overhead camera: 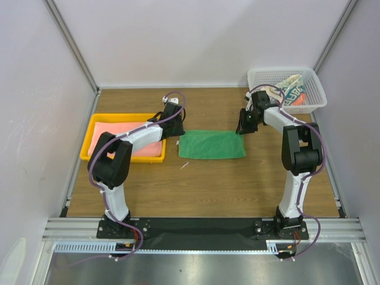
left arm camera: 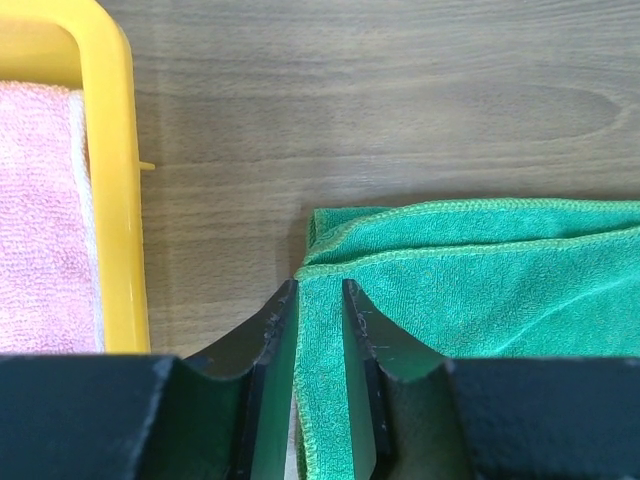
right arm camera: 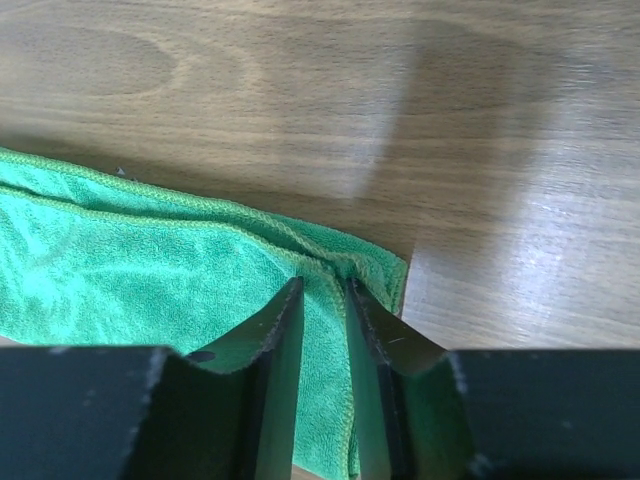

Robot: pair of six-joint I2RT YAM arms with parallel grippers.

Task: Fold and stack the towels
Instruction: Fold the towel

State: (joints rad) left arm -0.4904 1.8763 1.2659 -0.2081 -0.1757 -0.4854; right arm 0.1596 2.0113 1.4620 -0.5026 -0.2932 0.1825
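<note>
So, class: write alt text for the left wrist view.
The left gripper, jaws slightly apart, sits over the left edge of a folded green towel on a wooden table. A yellow tray holding a pink towel lies to its left.

Terry-cloth green towel (left arm camera: 480, 270), fuzzy; tray (left arm camera: 110, 150) glossy yellow plastic; table (left arm camera: 400, 100) smooth wood.

The top camera hangs high behind the arm bases and looks down and forward over the whole table (overhead camera: 208, 184), with the yellow tray (overhead camera: 124, 116) at the left and the white basket (overhead camera: 317, 86) at the far right. The left wrist camera looks steeply down past the left gripper (left arm camera: 320, 292) from close range. It catches the tray's rim and the left end of the green towel (left arm camera: 480, 270). The right wrist camera, just as close behind the right gripper (right arm camera: 323, 290), catches that towel's right end. All three views share the towel.
</note>
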